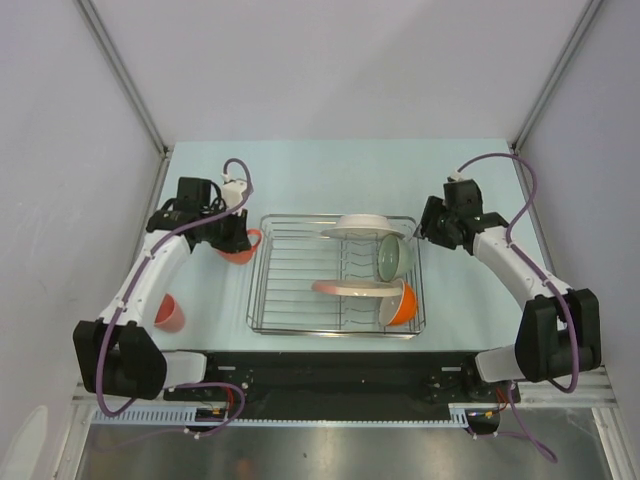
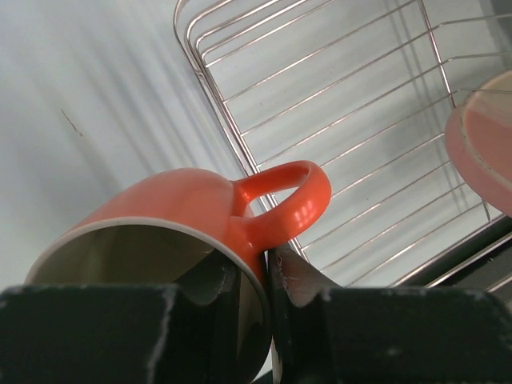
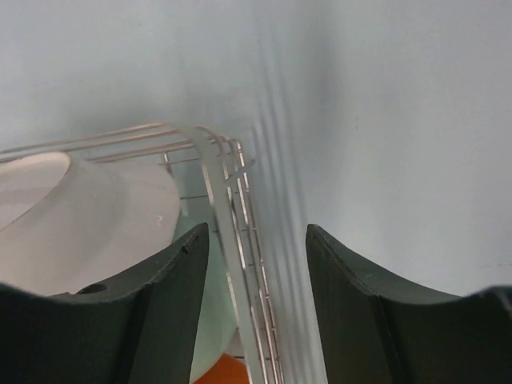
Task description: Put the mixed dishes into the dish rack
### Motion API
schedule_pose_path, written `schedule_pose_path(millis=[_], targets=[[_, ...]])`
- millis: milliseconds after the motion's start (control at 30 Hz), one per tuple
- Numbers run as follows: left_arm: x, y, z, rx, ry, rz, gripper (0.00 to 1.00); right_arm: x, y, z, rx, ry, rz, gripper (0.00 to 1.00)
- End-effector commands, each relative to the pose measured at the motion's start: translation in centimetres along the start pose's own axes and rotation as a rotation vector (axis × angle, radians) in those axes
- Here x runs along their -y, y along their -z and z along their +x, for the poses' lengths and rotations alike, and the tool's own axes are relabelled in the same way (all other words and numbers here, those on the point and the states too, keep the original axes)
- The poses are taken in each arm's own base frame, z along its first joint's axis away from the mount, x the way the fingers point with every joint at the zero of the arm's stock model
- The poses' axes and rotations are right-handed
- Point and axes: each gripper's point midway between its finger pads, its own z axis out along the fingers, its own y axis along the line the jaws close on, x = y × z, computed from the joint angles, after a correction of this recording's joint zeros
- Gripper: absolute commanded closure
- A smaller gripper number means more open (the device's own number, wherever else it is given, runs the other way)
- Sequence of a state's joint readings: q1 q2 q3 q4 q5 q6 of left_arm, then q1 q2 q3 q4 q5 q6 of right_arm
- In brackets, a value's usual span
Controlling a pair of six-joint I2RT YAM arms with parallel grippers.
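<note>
My left gripper (image 1: 236,238) (image 2: 264,268) is shut on the orange mug (image 1: 241,247) (image 2: 172,212). It pinches the mug's wall beside the handle and holds it tilted, just left of the dish rack (image 1: 335,275) (image 2: 336,120). In the rack are a white shallow bowl (image 1: 362,226) (image 3: 80,216), a sage green bowl (image 1: 394,256) (image 3: 210,336), a pink-and-cream plate (image 1: 350,288) (image 2: 484,144) and an orange bowl (image 1: 402,304) (image 3: 224,372). A small pink cup (image 1: 169,313) lies on the table at the left. My right gripper (image 1: 424,229) (image 3: 258,240) hangs open and empty over the rack's back right corner.
Grey enclosure walls (image 1: 60,150) close in the pale blue table (image 1: 320,170) on three sides. A black rail (image 1: 330,370) with both arm bases runs along the near edge. The rack's wire rim (image 3: 232,208) passes between my right fingers.
</note>
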State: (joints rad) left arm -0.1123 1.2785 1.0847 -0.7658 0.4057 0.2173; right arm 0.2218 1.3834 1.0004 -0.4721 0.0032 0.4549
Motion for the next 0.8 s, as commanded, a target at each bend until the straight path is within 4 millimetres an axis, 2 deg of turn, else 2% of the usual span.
schedule_pose_path(millis=[0, 100, 133, 233, 267, 300, 333, 367, 400, 433, 467, 500, 533, 600, 633, 667, 700, 767], targets=[[4.7, 3.6, -3.9, 0.114, -0.026, 0.154, 1.0, 1.0, 0.1, -3.6, 0.072, -0.058, -0.033, 0.43], [4.4, 5.3, -4.6, 0.134, -0.063, 0.106, 1.0, 1.0, 0.4, -4.9, 0.084, -0.091, -0.073, 0.39], [4.4, 6.5, -5.3, 0.149, -0.082, 0.085, 1.0, 1.4, 0.7, -5.6, 0.098, -0.107, -0.072, 0.37], [4.0, 8.9, -7.3, 0.205, -0.153, 0.018, 1.0, 0.9, 3.0, -7.7, 0.181, -0.125, -0.091, 0.36], [4.2, 9.7, -8.0, 0.23, -0.167, 0.016, 1.0, 0.5, 4.9, -9.1, 0.254, -0.143, -0.098, 0.34], [4.8, 10.8, -9.2, 0.276, -0.193, 0.027, 1.0, 0.4, 6.1, -9.7, 0.295, -0.154, -0.1, 0.31], [5.3, 11.2, -9.8, 0.296, -0.212, 0.043, 1.0, -0.2, 7.2, -10.3, 0.34, -0.15, -0.115, 0.2], [5.5, 11.3, -10.3, 0.306, -0.217, 0.059, 1.0, -1.0, 9.8, -11.2, 0.414, -0.14, -0.15, 0.05], [6.6, 11.9, -11.2, 0.341, -0.239, 0.113, 1.0, -1.7, 11.0, -11.6, 0.45, -0.126, -0.176, 0.0], [7.2, 12.0, -11.7, 0.356, -0.237, 0.151, 1.0, -3.4, 12.7, -12.1, 0.499, -0.094, -0.242, 0.0], [8.1, 12.1, -12.7, 0.386, -0.251, 0.204, 1.0, -4.6, 15.2, -12.6, 0.559, -0.075, -0.299, 0.0], [8.9, 12.2, -13.2, 0.408, -0.256, 0.257, 1.0, -5.7, 16.6, -12.7, 0.586, -0.072, -0.351, 0.0], [11.3, 12.8, -13.4, 0.431, -0.249, 0.404, 1.0, -7.6, 18.2, -12.8, 0.6, -0.055, -0.464, 0.0], [12.9, 13.3, -15.0, 0.485, -0.274, 0.524, 1.0, -9.5, 20.5, -13.0, 0.6, -0.078, -0.603, 0.0], [14.1, 14.1, -15.4, 0.496, -0.253, 0.615, 1.0, -11.3, 21.9, -12.5, 0.556, -0.105, -0.735, 0.0], [14.4, 14.4, -16.1, 0.516, -0.258, 0.641, 1.0, -12.1, 22.2, -12.4, 0.521, -0.136, -0.789, 0.0], [14.6, 14.8, -17.5, 0.572, -0.311, 0.653, 1.0, -12.9, 21.7, -12.2, 0.469, -0.166, -0.828, 0.0], [15.5, 15.8, -18.2, 0.597, -0.328, 0.706, 1.0, -14.8, 22.2, -11.6, 0.366, -0.225, -0.943, 0.0]])
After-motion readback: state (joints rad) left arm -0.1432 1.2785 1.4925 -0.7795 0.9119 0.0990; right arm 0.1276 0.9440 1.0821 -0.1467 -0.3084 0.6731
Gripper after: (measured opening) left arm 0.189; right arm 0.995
